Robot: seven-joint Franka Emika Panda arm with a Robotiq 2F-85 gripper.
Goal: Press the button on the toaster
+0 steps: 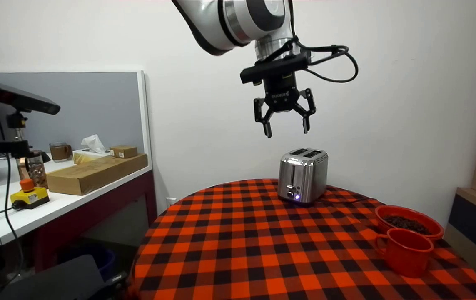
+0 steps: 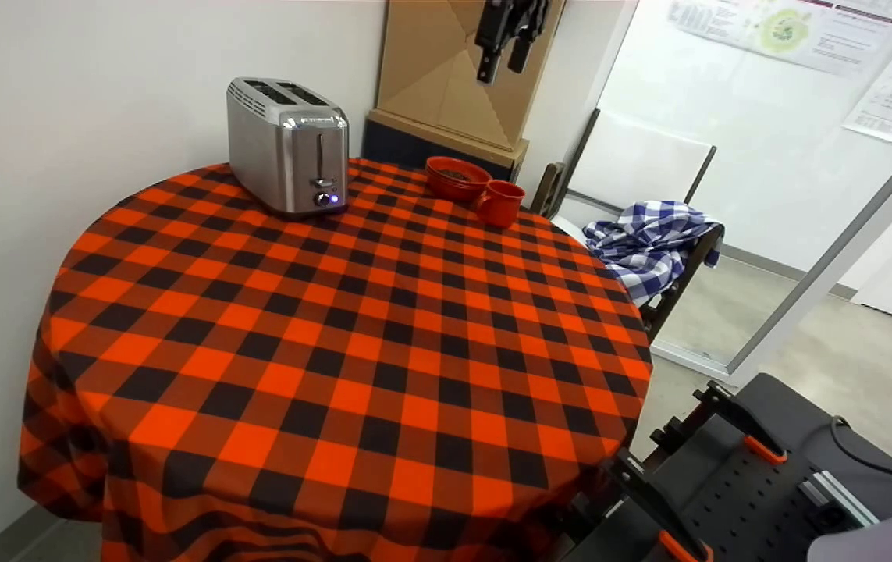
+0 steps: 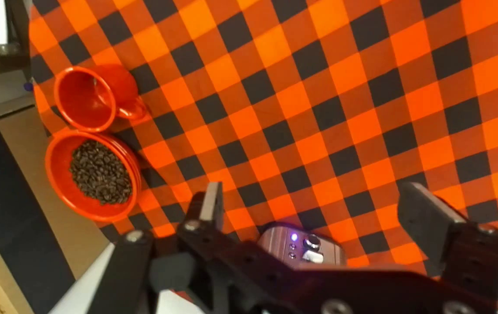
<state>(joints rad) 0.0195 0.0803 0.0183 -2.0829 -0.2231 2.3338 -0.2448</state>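
The silver toaster (image 1: 318, 179) stands upright on the checked tablecloth by the wall; it also shows in an exterior view (image 2: 258, 140). Its end panel carries a lever (image 2: 323, 183), a round knob (image 2: 322, 199) and a lit bluish button (image 2: 334, 198). In the wrist view the lit button (image 3: 293, 237) has two unlit ones below it, beside the knob (image 3: 312, 241); the rest of the toaster (image 3: 329, 253) is hidden behind the gripper. My gripper (image 1: 287, 131) is wide open, empty, pointing down above the toaster and apart from it. Its fingers also show in the wrist view (image 3: 312, 189).
A red cup (image 1: 408, 254) and a red bowl (image 1: 379, 210) with dark beans stand at the table's edge. The toaster's cord (image 1: 352, 201) runs along the cloth. The white wall (image 1: 221, 125) is behind the toaster. A white desk (image 1: 67, 208) stands apart.
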